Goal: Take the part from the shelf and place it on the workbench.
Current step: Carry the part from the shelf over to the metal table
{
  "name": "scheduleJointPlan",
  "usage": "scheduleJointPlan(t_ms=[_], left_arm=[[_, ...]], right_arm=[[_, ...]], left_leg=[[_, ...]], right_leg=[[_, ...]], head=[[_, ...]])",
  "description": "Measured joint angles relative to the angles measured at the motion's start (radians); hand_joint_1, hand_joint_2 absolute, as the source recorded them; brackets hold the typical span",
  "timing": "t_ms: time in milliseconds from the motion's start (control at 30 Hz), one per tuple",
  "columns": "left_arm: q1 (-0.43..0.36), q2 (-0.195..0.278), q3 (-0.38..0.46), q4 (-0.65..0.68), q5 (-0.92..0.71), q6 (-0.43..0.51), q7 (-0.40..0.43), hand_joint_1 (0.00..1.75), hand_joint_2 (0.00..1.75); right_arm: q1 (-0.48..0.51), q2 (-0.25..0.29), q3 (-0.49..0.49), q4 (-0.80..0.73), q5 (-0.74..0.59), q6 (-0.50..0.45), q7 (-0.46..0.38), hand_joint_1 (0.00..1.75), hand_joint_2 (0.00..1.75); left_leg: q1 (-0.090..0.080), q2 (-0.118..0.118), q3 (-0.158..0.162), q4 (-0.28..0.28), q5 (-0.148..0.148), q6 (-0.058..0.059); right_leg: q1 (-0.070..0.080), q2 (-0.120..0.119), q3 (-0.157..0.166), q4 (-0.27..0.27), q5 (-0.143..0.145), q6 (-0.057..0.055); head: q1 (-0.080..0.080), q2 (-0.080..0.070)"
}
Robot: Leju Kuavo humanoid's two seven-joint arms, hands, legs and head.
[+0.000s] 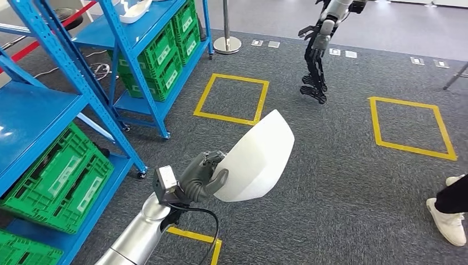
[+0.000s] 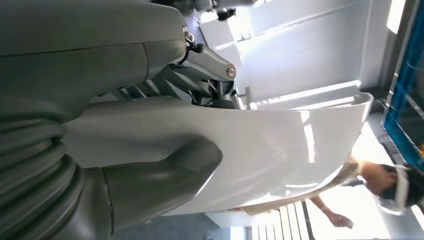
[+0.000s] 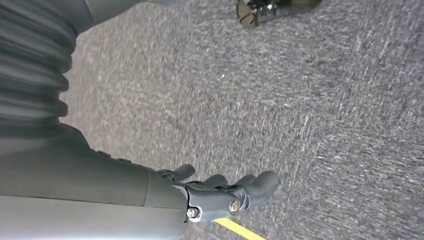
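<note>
The part (image 1: 256,159) is a large white curved shell, smooth and glossy. My left hand (image 1: 201,178) grips it by its lower edge and holds it up over the grey carpet, to the right of the blue shelves. In the left wrist view the grey thumb (image 2: 165,182) presses on the part (image 2: 280,150), which hides the fingers on its other side. My right hand (image 3: 220,192) hangs over the carpet with its fingers loosely apart and nothing in them.
Blue shelves (image 1: 38,110) with green crates (image 1: 60,179) stand at the left, and a second rack (image 1: 160,52) stands behind. Yellow floor squares (image 1: 232,99) (image 1: 413,128) mark the carpet. Another robot (image 1: 317,55) stands ahead. A person's shoe (image 1: 448,220) is at the right.
</note>
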Motion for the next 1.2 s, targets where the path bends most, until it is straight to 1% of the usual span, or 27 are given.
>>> scheduleJointPlan(t_ms=[67,100,133,200,267,333,400,433,467,500,533,600,633,700,733,800,833,867,900,933,967,1000,1067,1100,1133,1167,1200], left_arm=[[-0.013,-0.001,0.000,0.010,0.004,-0.007,0.000,1.75,1.75],[-0.018,-0.001,0.000,0.014,0.006,-0.009,0.000,1.75,1.75],[-0.020,-0.001,0.000,0.017,0.006,-0.010,0.000,1.75,1.75],[-0.023,-0.002,0.000,0.019,0.006,-0.011,0.000,1.75,1.75],[-0.026,-0.004,0.000,0.021,0.005,-0.010,0.000,1.75,1.75],[-0.025,-0.004,0.000,0.025,0.003,-0.005,0.000,1.75,1.75],[-0.022,-0.003,0.000,0.031,-0.001,0.002,0.000,1.75,1.75],[-0.019,-0.004,0.000,0.033,-0.003,0.007,0.000,1.75,1.75],[-0.017,-0.005,0.000,0.036,-0.004,0.013,0.000,1.75,1.75],[-0.015,-0.006,0.000,0.038,-0.005,0.019,0.000,1.75,1.75],[-0.013,-0.008,0.000,0.039,-0.006,0.024,0.000,1.75,1.75],[-0.011,-0.010,0.000,0.039,-0.007,0.031,0.000,1.75,1.75],[-0.010,-0.012,0.000,0.039,-0.008,0.033,0.000,1.75,1.75],[-0.006,-0.015,0.000,0.038,-0.007,0.035,0.000,1.75,1.75],[-0.004,-0.018,0.000,0.037,-0.007,0.034,0.000,1.75,1.75],[0.004,-0.020,0.000,0.034,-0.004,0.031,0.000,1.75,1.75],[0.011,-0.019,0.000,0.033,-0.002,0.029,0.000,1.75,1.75],[0.018,-0.018,0.000,0.033,0.001,0.028,0.000,1.75,1.75],[0.026,-0.017,0.000,0.033,0.004,0.027,0.000,1.75,1.75],[0.032,-0.016,0.000,0.033,0.006,0.026,0.000,1.75,1.75],[0.035,-0.016,0.000,0.033,0.008,0.026,0.000,1.75,1.75],[0.036,-0.016,0.001,0.033,0.009,0.027,0.000,1.75,1.75],[0.035,-0.016,0.002,0.033,0.009,0.031,0.000,1.75,1.75],[0.034,-0.015,0.003,0.033,0.009,0.033,0.000,1.75,1.75],[0.034,-0.015,0.003,0.033,0.009,0.034,0.000,1.75,1.75],[0.034,-0.015,0.004,0.032,0.008,0.034,0.000,1.75,1.75],[0.034,-0.016,0.004,0.031,0.008,0.035,0.000,1.75,1.75]], right_arm=[[-0.002,0.005,-0.002,0.000,0.001,0.000,-0.015,0.00,1.75],[-0.003,0.006,-0.003,0.000,0.003,0.000,-0.019,0.00,1.75],[-0.004,0.007,-0.003,0.000,0.004,-0.001,-0.018,0.00,1.75],[0.000,0.009,-0.004,0.000,0.006,-0.005,-0.012,0.00,1.75],[0.002,0.010,-0.006,0.000,0.004,-0.011,-0.007,0.00,1.75],[-0.002,0.010,-0.009,0.000,0.001,-0.013,-0.005,0.00,1.75],[-0.004,0.010,-0.015,0.000,0.000,-0.013,-0.005,0.00,1.75],[-0.002,0.010,-0.018,0.000,0.000,-0.013,-0.006,0.00,1.75],[0.000,0.009,-0.021,0.000,0.000,-0.012,-0.009,0.00,1.75],[0.002,0.008,-0.024,0.000,0.000,-0.011,-0.014,0.00,1.75],[0.003,0.006,-0.026,0.000,0.001,-0.010,-0.019,0.00,1.75],[0.002,0.002,-0.028,0.000,0.006,-0.006,-0.029,0.00,1.75],[0.001,0.000,-0.028,-0.001,0.008,-0.004,-0.033,0.00,1.75],[0.003,-0.004,-0.029,-0.001,0.011,0.002,-0.044,0.00,1.75],[0.006,-0.007,-0.030,-0.001,0.011,0.006,-0.052,0.00,1.75],[0.009,-0.014,-0.033,-0.001,0.012,0.016,-0.070,0.00,1.75],[0.009,-0.017,-0.034,-0.001,0.014,0.019,-0.078,0.00,1.75],[0.007,-0.020,-0.034,-0.002,0.016,0.021,-0.083,0.00,1.75],[0.006,-0.023,-0.035,-0.002,0.017,0.022,-0.086,0.00,1.75],[0.007,-0.025,-0.036,-0.002,0.019,0.023,-0.087,0.00,1.75],[0.008,-0.027,-0.037,-0.002,0.020,0.023,-0.085,0.00,1.75],[0.008,-0.028,-0.037,-0.002,0.023,0.023,-0.082,0.00,1.75],[0.004,-0.029,-0.038,-0.002,0.029,0.023,-0.074,0.00,1.75],[0.001,-0.030,-0.038,-0.002,0.032,0.023,-0.071,0.00,1.75],[-0.002,-0.030,-0.038,-0.003,0.033,0.023,-0.068,0.00,1.75],[-0.003,-0.031,-0.038,-0.003,0.034,0.023,-0.066,0.00,1.75],[-0.002,-0.031,-0.038,-0.003,0.035,0.023,-0.065,0.00,1.75]], left_leg=[[0.007,-0.047,0.058,-0.131,0.055,0.003],[0.007,-0.065,0.074,-0.169,0.065,0.006],[0.005,-0.073,0.078,-0.182,0.064,0.011],[0.001,-0.053,0.080,-0.188,0.070,0.025],[0.001,-0.028,0.084,-0.196,0.077,0.040],[-0.001,0.003,0.084,-0.200,0.080,0.049],[-0.006,0.035,0.083,-0.199,0.078,0.053],[-0.007,0.050,0.082,-0.198,0.077,0.054],[-0.007,0.063,0.081,-0.197,0.075,0.054],[-0.008,0.076,0.081,-0.195,0.074,0.052],[-0.008,0.088,0.082,-0.192,0.071,0.050],[-0.013,0.110,0.082,-0.187,0.064,0.040],[-0.015,0.119,0.084,-0.186,0.061,0.035],[-0.015,0.134,0.090,-0.191,0.059,0.024],[-0.014,0.125,0.091,-0.188,0.054,0.018],[-0.011,0.076,0.070,-0.131,0.016,0.007],[-0.009,0.046,0.043,-0.072,-0.017,0.005],[-0.009,0.027,0.010,0.000,-0.052,0.004],[-0.008,0.019,-0.021,0.063,-0.077,0.004],[-0.008,0.015,-0.040,0.099,-0.083,0.004],[-0.007,0.013,-0.040,0.094,-0.066,0.004],[-0.005,0.008,-0.020,0.048,-0.033,0.006],[0.001,-0.029,0.046,-0.097,0.038,0.008],[0.002,-0.047,0.068,-0.149,0.056,0.011],[0.002,-0.058,0.079,-0.176,0.063,0.015],[-0.001,-0.057,0.079,-0.182,0.062,0.021],[-0.003,-0.045,0.079,-0.184,0.066,0.030]], right_leg=[[0.000,0.027,-0.004,0.005,0.002,0.009],[-0.001,0.040,-0.008,0.006,0.004,0.016],[-0.003,0.051,-0.013,0.005,0.008,0.025],[-0.008,0.064,-0.019,0.000,0.015,0.040],[-0.006,0.021,-0.036,0.030,-0.002,0.047],[-0.001,-0.038,-0.086,0.135,-0.058,0.049],[0.000,-0.053,-0.139,0.247,-0.104,0.052],[-0.001,-0.055,-0.146,0.266,-0.105,0.053],[-0.001,-0.058,-0.135,0.249,-0.091,0.054],[-0.001,-0.066,-0.104,0.198,-0.064,0.054],[0.000,-0.085,-0.066,0.129,-0.040,0.052],[0.005,-0.117,-0.011,0.028,-0.010,0.041],[0.008,-0.124,-0.004,0.010,-0.009,0.033],[0.010,-0.105,-0.005,0.009,-0.007,0.019],[0.007,-0.096,-0.004,0.006,-0.005,0.014],[0.001,-0.077,-0.001,0.001,-0.001,0.003],[0.000,-0.068,-0.002,0.000,0.000,0.000],[0.000,-0.057,-0.003,0.000,0.000,-0.002],[0.001,-0.044,-0.004,0.000,0.001,-0.003],[0.001,-0.031,-0.005,0.000,0.001,-0.002],[0.001,-0.017,-0.005,0.001,0.002,-0.001],[0.000,-0.003,-0.005,0.002,0.003,0.001],[0.000,0.024,-0.007,0.005,0.005,0.008],[0.000,0.037,-0.010,0.006,0.007,0.014],[-0.001,0.048,-0.014,0.006,0.010,0.021],[-0.003,0.059,-0.018,0.004,0.013,0.029],[-0.005,0.069,-0.021,0.000,0.018,0.037]], head=[[-0.001,0.000],[-0.001,0.000],[-0.001,0.000],[0.000,0.000],[0.005,0.000],[0.013,0.000],[0.017,0.000],[0.017,0.000],[0.018,0.000],[0.018,0.000],[0.019,0.000],[0.018,0.000],[0.018,0.000],[0.016,0.000],[0.015,0.000],[0.012,0.000],[0.010,0.000],[0.007,0.000],[0.005,0.000],[0.004,0.000],[0.003,0.000],[0.003,0.000],[0.001,0.000],[0.001,0.000],[0.001,0.000],[0.001,0.000],[0.001,0.000]])
